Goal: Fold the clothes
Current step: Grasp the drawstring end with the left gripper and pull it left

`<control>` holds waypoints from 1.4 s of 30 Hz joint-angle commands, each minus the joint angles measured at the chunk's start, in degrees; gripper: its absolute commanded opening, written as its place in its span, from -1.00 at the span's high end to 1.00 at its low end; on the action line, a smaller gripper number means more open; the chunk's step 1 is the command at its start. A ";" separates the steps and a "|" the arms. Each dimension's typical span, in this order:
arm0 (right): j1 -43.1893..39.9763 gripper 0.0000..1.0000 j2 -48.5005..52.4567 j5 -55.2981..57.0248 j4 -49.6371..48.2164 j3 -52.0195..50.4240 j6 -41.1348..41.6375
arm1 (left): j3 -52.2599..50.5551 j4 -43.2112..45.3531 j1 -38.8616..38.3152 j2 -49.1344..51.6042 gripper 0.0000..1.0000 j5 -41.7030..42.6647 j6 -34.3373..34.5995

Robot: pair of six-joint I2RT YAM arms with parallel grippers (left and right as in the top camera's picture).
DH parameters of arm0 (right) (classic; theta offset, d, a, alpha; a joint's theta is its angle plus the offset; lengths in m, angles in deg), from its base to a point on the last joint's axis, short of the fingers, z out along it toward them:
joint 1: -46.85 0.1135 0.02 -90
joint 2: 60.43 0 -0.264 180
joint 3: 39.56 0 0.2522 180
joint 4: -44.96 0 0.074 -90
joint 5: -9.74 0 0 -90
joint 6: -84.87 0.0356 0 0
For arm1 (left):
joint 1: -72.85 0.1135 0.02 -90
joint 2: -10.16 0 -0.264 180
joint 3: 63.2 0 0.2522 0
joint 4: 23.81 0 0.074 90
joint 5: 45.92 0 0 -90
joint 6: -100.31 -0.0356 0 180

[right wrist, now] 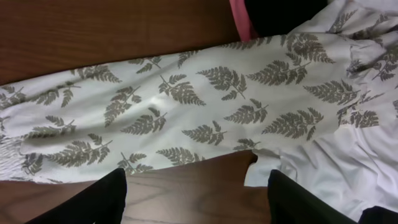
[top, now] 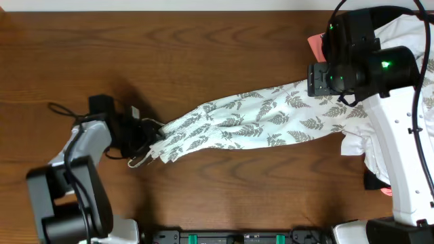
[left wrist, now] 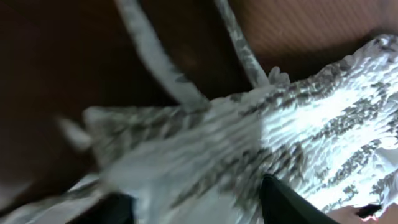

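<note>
Reaching in from the near left, the left hand meets the gathered left end of the clothes. Its fingers show bunched, blurred cloth between them, and I cannot tell whether they pinch it. The fern-printed clothes stretch rightward across the brown counter as a long band, ending in a heap at the far right beside a coral-pink garment. Over that right part hangs the right hand, its fingers apart above the print.

No readable text, labels, brand names or numbers appear in any view.
</note>
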 commanded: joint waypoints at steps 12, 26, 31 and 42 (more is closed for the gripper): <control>-0.46 -0.38 -1.01 0.39 0.07 0.02 0.57 | 8.76 1.44 -0.42 -12.59 0.88 4.83 1.86; -0.46 -0.39 -1.03 0.39 0.00 0.02 0.57 | 14.78 -4.74 16.52 -33.77 0.88 -8.55 4.31; -0.46 -0.39 -1.03 0.44 0.07 0.02 0.11 | 14.78 -2.38 17.75 -31.78 0.88 -8.79 2.99; -0.46 -0.39 -1.03 0.39 -0.70 0.02 0.15 | 15.43 5.25 17.73 -24.06 0.88 -13.05 2.60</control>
